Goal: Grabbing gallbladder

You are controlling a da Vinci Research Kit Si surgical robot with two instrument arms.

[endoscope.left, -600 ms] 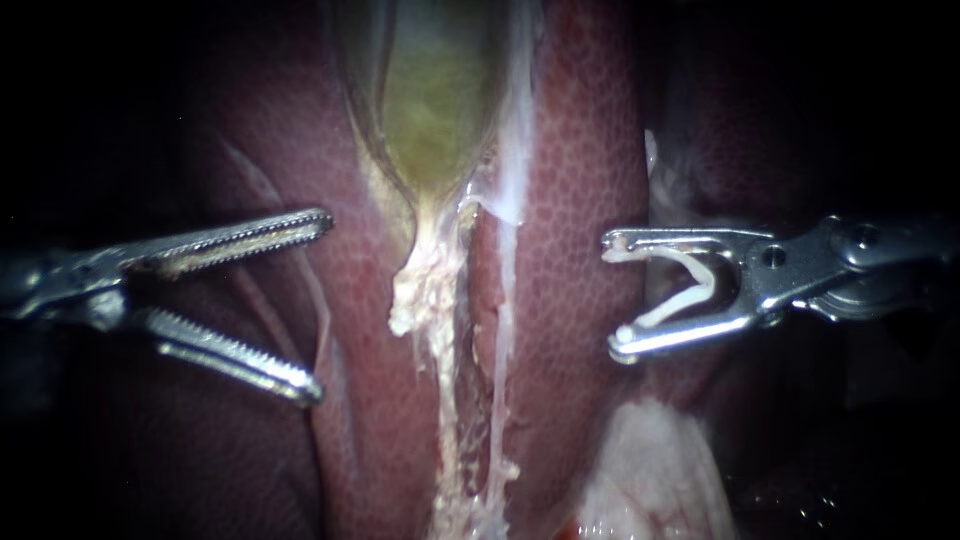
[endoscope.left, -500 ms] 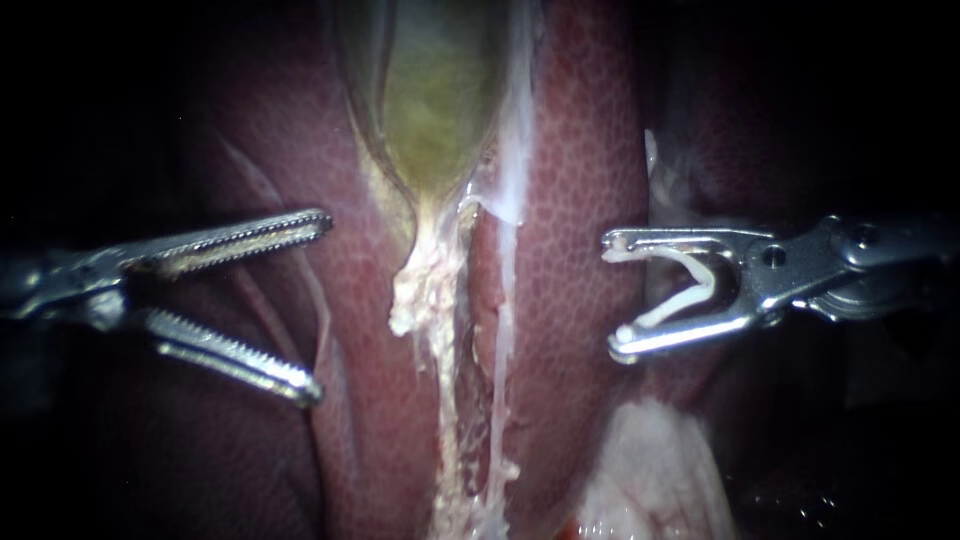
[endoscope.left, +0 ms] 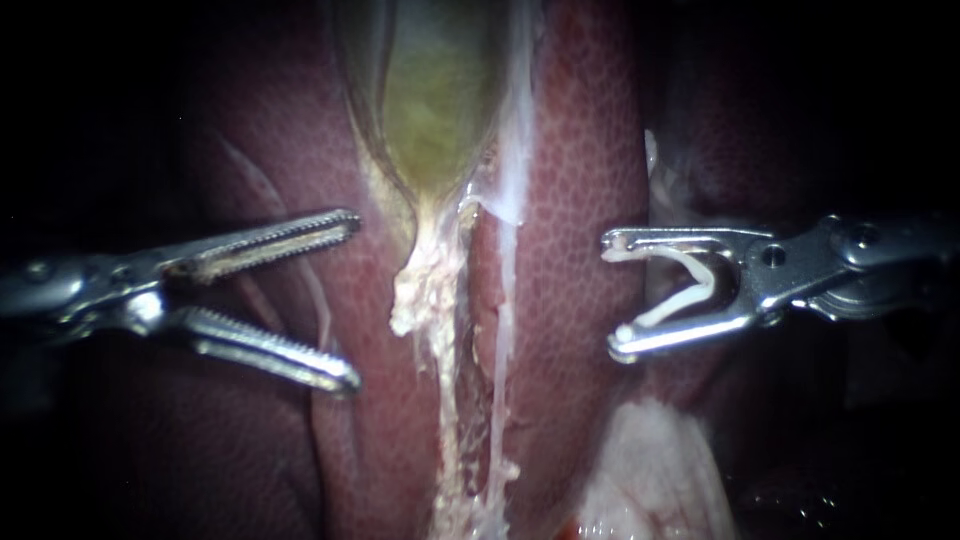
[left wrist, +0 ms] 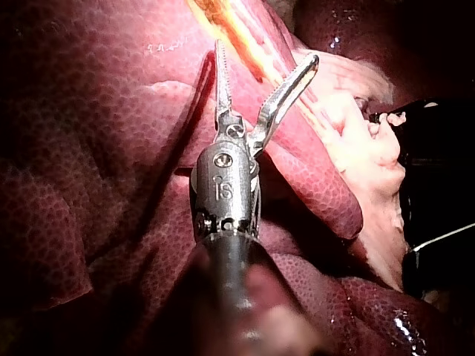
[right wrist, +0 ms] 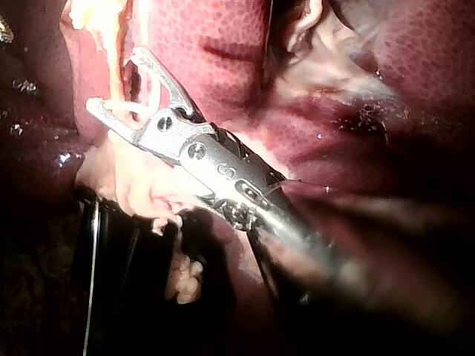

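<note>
1. The left instrument has its two toothed jaws spread wide apart with nothing between them. They hang over the liver, and I cannot tell whether they touch it. They are clear of the gallbladder.
2. The gallbladder lies just beyond the left instrument's tips, off to its upper-jaw side, between the two instruments. It narrows to a neck about level with the upper jaw's tip. A pale ragged strip trails from that neck, straight ahead of the open jaws.
3. The right instrument stands well apart on the far side of that strip. Its jaws are wide but bear on a white clip from both sides, so it is clamped on the clip and not free to grab.
4. Handling, as I judge it: the gallbladder looks like a soft, thin, wet bag. It is probably light, limp and slippery, and easy to tear or puncture. The teeth should help against slipping, but a hard pinch on the full belly risks a leak.
5. Where to take hold: the narrowing wall on the belly side of the neck, nearest the left upper jaw. A full bite of wall is better than the ragged strip, which looks too frail to carry a pull.
6. Containers: the gallbladder is the only one, and greenish-yellow content shows through its wall. Whether it is tight or slack cannot be told.
</note>
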